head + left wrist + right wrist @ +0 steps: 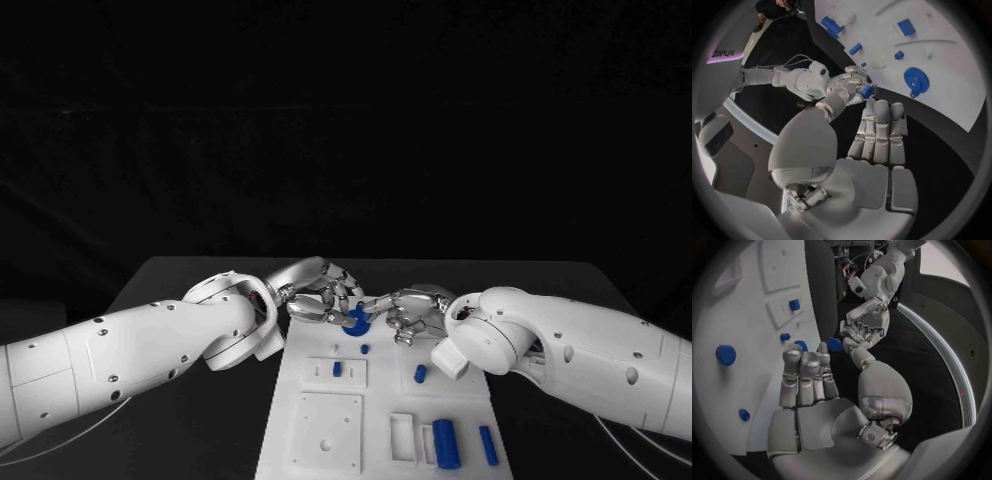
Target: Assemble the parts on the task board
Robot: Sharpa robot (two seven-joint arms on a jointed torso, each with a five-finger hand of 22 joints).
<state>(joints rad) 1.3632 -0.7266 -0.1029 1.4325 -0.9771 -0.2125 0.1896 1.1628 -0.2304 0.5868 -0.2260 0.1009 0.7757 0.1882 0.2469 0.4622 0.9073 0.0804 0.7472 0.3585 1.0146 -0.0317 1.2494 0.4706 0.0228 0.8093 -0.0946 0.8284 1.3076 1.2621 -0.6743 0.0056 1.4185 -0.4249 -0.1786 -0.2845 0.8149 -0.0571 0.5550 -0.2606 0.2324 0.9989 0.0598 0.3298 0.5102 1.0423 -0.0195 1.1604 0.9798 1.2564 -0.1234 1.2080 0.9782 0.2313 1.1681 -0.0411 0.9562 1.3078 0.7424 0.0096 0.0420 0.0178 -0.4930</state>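
Both robot hands meet over the board's (378, 440) far end, the left robot hand (320, 292) released, the right robot hand (410, 313) seemingly pinching a blue part (356, 321), which next passes to the left robot hand.

The head view is dim, its background black, while the white task board (378, 420) and arms catch even overhead light without hard shadows. Both wrist views bend straight edges and darken toward the rim. Soft glare sits on the left robot hand (878, 131).
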